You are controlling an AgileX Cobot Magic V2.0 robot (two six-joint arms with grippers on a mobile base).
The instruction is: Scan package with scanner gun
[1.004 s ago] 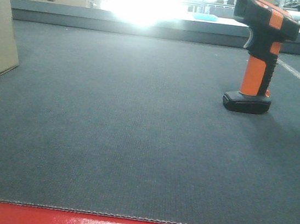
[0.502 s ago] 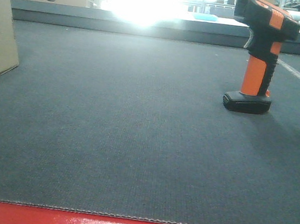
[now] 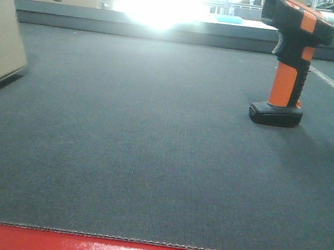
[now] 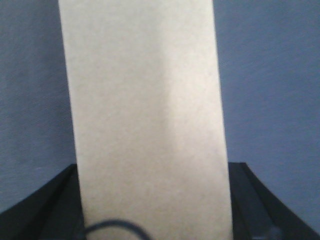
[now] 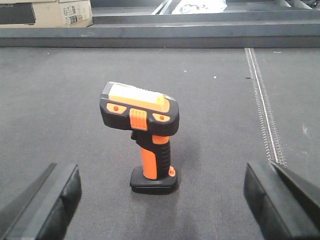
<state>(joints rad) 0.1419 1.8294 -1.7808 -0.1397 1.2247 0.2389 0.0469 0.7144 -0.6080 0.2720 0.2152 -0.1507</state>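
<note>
Front, moved: the package has been tilted since before; the scanner gun is unmoved.
Left wrist: the package is clamped between the fingers of the left gripper.
Right wrist: the right gripper is spread wide and empty; the scanner gun is seen upright ahead, untouched.
</note>
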